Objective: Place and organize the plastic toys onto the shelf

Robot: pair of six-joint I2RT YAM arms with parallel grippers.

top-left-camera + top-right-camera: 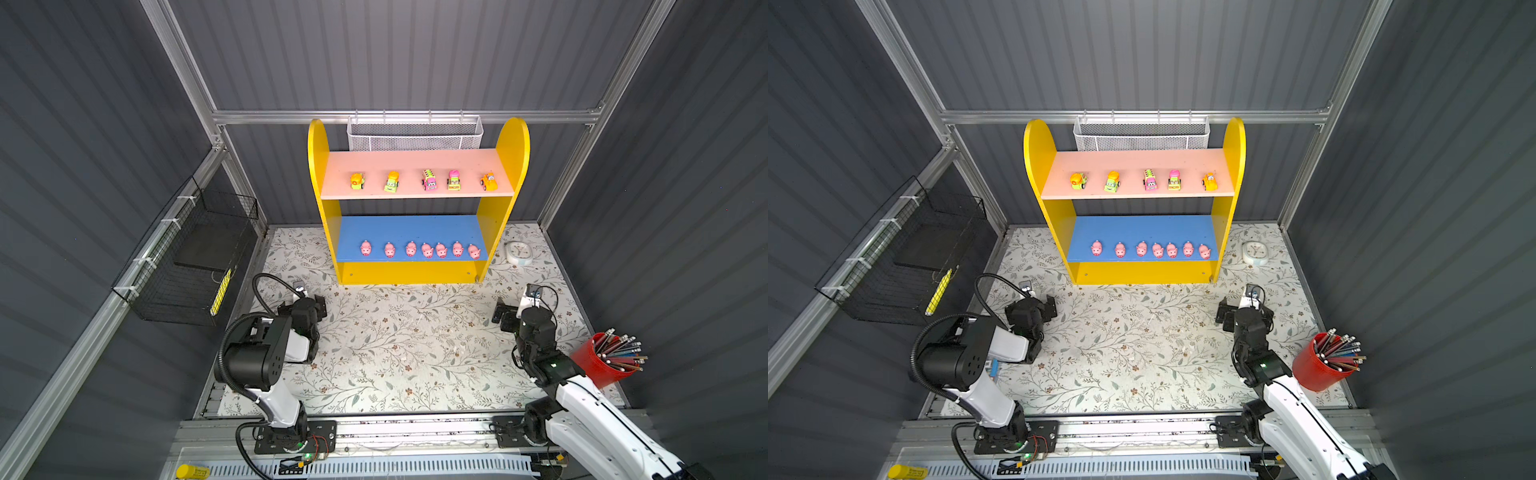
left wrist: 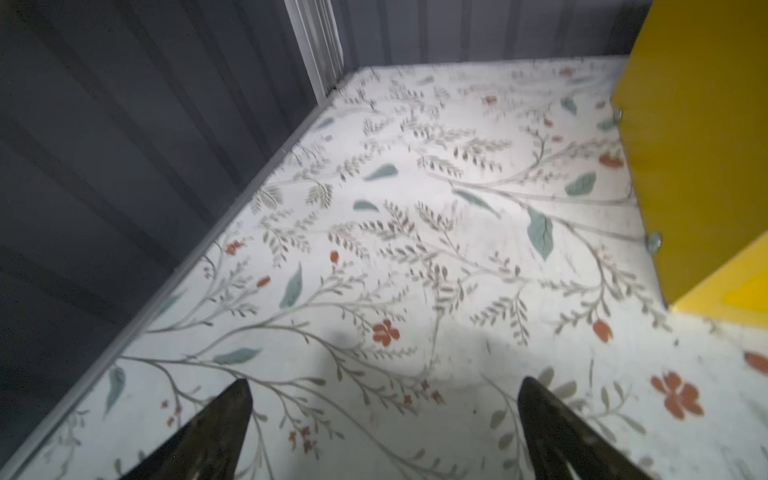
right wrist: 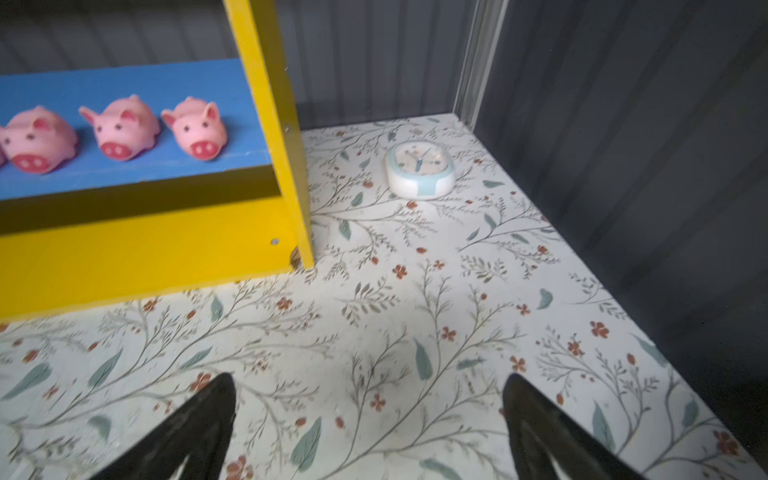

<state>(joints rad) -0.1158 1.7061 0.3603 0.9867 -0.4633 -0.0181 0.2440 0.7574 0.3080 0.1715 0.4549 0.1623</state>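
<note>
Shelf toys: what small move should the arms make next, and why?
Probably just draw both arms back to rest. Five vehicles line the pink upper board, seven pigs line the blue lower board, and no toy shows on the table. The left gripper and right gripper are open and empty.

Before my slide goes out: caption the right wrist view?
Open right gripper over the floral table; clock beside shelf, pigs on its blue board.

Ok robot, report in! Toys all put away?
Left gripper and right gripper open, empty. Seven pink plastic pigs on yellow shelf's blue board, five cartoon toy vehicles on pink board. Nothing in the way.
</note>
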